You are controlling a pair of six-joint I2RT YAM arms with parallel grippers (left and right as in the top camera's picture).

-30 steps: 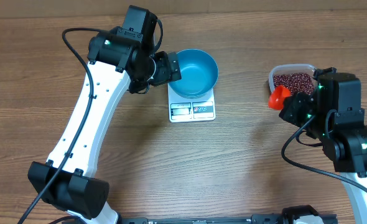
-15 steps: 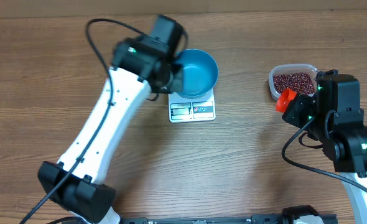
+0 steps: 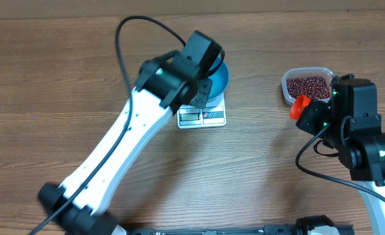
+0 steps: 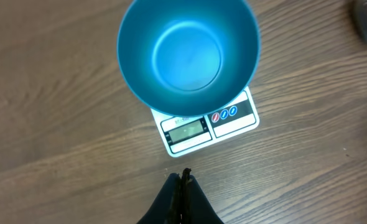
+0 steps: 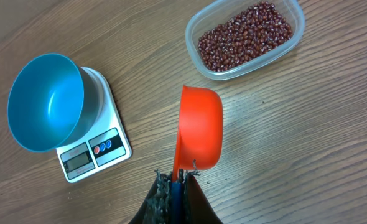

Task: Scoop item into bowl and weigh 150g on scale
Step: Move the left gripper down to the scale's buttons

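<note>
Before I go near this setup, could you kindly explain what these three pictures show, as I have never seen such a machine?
These are two robot arms at a wooden table, each ending in a two-finger gripper. One picture looks down from above; the other two come from cameras on the left and right wrists. A blue bowl sits empty on a small white scale, and a clear tub holds red beans. The left gripper is shut and holds nothing. The right gripper is shut on the handle of an empty orange scoop near the tub.
</note>
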